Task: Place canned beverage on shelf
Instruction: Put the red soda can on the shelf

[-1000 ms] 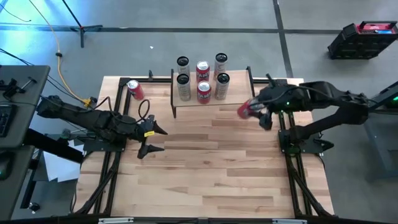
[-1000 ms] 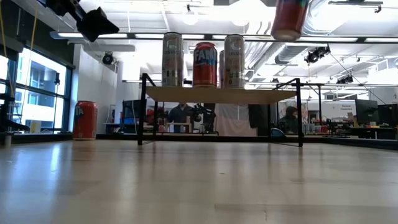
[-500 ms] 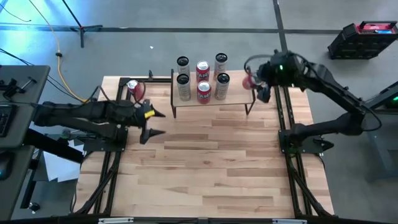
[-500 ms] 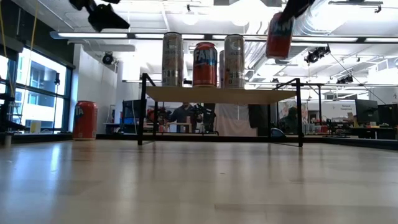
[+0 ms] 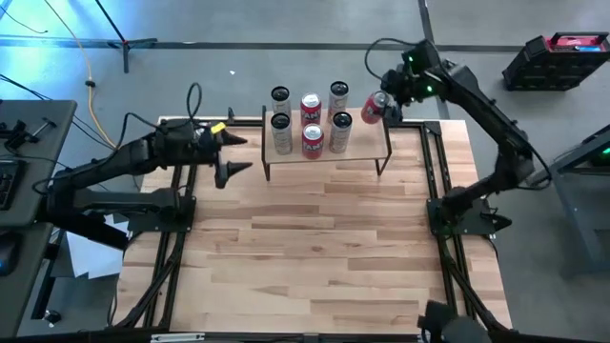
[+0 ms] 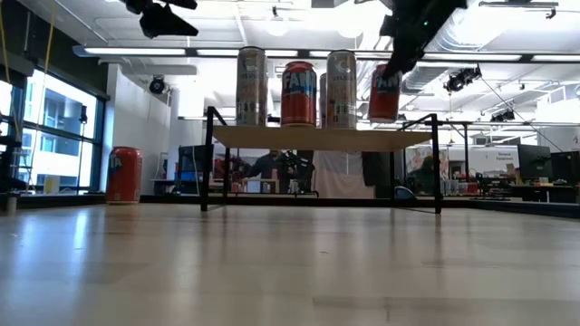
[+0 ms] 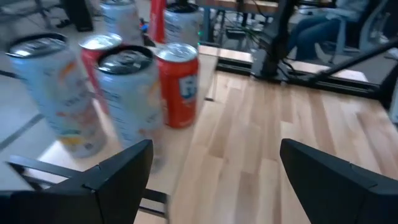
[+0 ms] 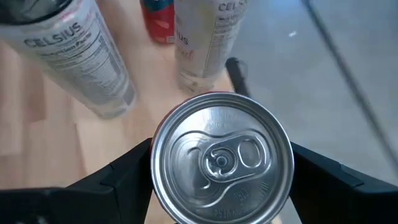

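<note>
The shelf [image 5: 367, 152], a wooden plank on thin black legs, stands at the table's far middle and carries several upright cans [image 5: 312, 124]. My right gripper [image 5: 386, 103] is shut on a red can [image 5: 373, 108] over the shelf's right end; in the low view the can [image 6: 384, 93] hangs just above the plank [image 6: 362, 138]. My left gripper [image 5: 243, 154] is open and empty in the air off the shelf's left end. It faces the shelf's cans [image 7: 134, 93]. My right gripper pinches the red can's side wall just below its top rim [image 8: 163, 180] between its two fingers [image 8: 124, 180], one on each side. The fingers come from above, pointing down. The can hangs nearly upright, top up [image 8: 221, 155], clear of the plank.
Another red can [image 6: 124, 175] stands on the table left of the shelf; my left arm hides it in the high view. The near half of the table [image 5: 315, 267] is bare wood. The shelf's right end [image 6: 412, 138] is bare of cans. People sit in the room behind.
My right gripper has carried the red can toward the table's far edge, from the near side of the shelf's right end to over that end, and lowered it close to the plank. My left gripper has moved toward the far edge, up beside the shelf's left end, still open.
</note>
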You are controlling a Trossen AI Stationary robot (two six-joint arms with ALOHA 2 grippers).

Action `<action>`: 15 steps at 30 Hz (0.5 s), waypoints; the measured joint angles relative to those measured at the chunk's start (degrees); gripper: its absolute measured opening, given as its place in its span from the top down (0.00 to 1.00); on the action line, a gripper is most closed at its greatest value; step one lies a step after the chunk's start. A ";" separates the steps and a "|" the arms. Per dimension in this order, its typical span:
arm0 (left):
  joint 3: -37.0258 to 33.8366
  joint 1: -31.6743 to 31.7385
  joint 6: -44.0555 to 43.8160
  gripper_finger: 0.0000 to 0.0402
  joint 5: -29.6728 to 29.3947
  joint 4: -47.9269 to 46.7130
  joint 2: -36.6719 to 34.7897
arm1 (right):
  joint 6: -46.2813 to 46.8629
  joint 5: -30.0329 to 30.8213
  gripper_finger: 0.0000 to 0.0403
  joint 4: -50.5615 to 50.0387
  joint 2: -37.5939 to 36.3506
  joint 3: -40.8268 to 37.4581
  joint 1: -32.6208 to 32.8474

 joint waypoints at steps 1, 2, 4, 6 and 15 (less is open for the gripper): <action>0.09 0.77 0.62 0.14 0.03 0.20 -0.01 | 0.04 -1.47 0.28 -1.65 1.62 1.75 -0.95; 0.10 1.45 1.14 0.14 0.03 0.62 -0.01 | 0.07 -3.17 0.28 -3.25 3.11 3.56 -1.61; 0.10 2.73 1.74 0.14 0.03 1.03 0.00 | 0.06 -5.68 0.28 -5.56 6.10 7.29 -2.10; 0.10 3.51 1.74 0.14 0.03 1.06 0.00 | -0.66 -6.78 0.28 -7.78 9.07 10.89 -2.24; 0.10 3.76 0.89 0.14 0.05 -0.05 0.02 | -3.18 -6.46 0.28 -14.49 16.73 18.70 -1.94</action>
